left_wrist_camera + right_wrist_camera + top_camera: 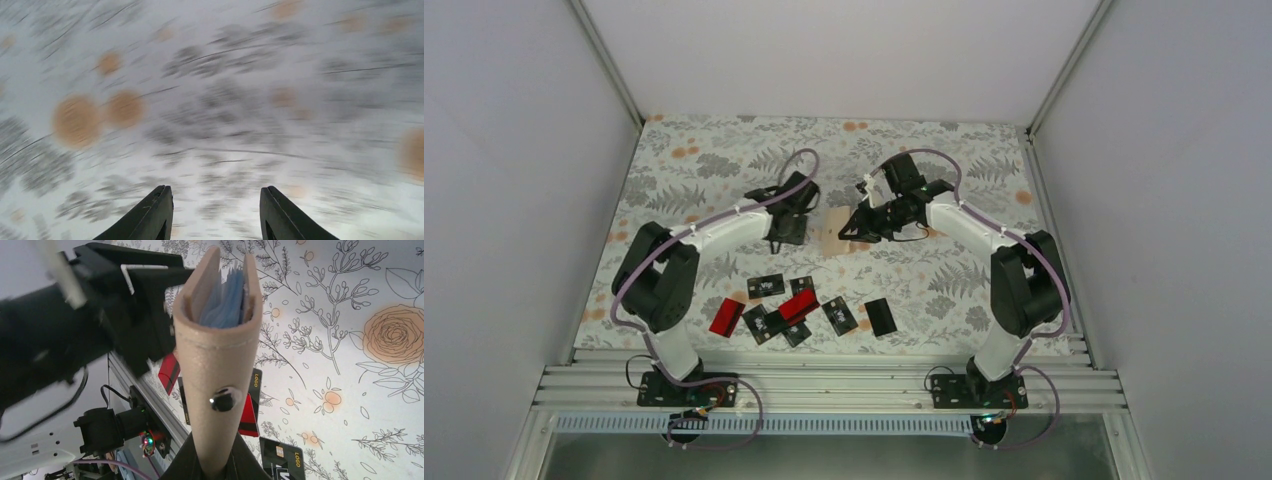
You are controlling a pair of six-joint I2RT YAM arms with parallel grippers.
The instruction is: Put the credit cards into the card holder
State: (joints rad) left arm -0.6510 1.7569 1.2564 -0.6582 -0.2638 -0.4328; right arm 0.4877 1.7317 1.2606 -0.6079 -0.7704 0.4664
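Looking like robot lab test booth: plain white walls (504, 150) enclosing workspace, floral cloth (714, 165) covering tabletop, robot arms (669, 280) sitting bolted on aluminium rail (844, 385).

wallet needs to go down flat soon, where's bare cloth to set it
Bare cloth lies between the plain black card and the right arm, and along the far wall beyond both arms. The near centre is crowded with credit cards.

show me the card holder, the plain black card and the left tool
card holder (220, 365), right wrist view, tan outer face
plain black card (880, 316), top external view, its middle
left tool (216, 192), left wrist view, midway between fingertips
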